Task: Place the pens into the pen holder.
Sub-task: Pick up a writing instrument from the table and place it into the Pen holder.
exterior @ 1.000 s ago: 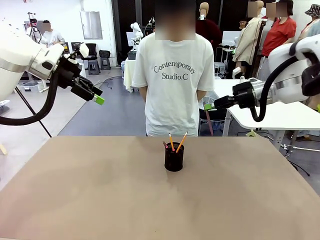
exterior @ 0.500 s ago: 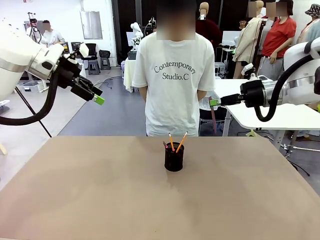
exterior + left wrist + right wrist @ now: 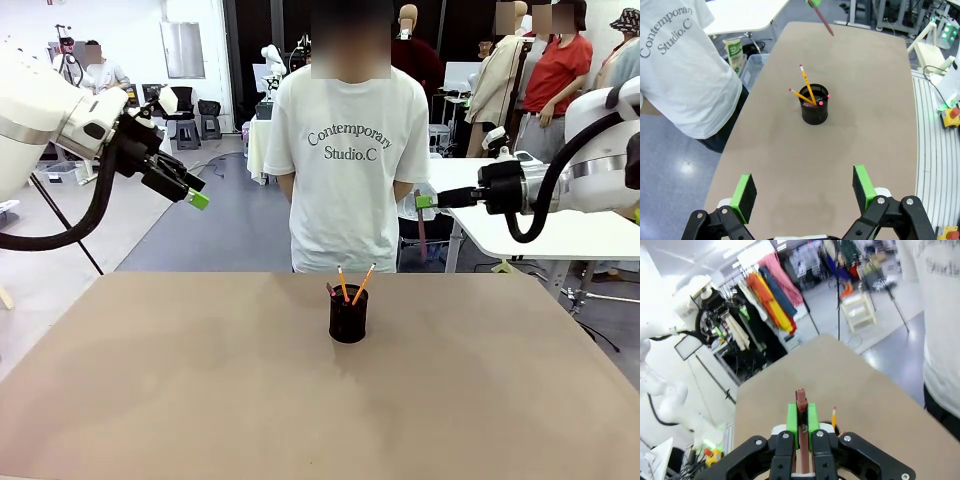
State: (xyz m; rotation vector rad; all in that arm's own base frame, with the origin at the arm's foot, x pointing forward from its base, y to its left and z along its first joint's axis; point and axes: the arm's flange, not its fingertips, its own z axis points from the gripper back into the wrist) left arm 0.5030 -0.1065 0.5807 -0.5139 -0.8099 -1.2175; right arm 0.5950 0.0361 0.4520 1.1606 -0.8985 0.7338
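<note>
Right gripper (image 3: 800, 426) is clamped on a brownish-pink pen (image 3: 800, 399), held high, apparently for carrying to the pen holder (image 3: 348, 315) mid-table, where two pencils (image 3: 352, 285) are already lodged; left gripper (image 3: 805, 187) is held apart, idle.

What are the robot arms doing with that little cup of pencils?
They are putting pens into the black mesh pen holder in the middle of the table. Two orange pencils already stick out of it. The right claw is shut on a brownish-pink pen, held up in the air off to the side of the holder. The left claw is open and holds nothing. A person in a white T-shirt stands at the far side, watching.
</note>
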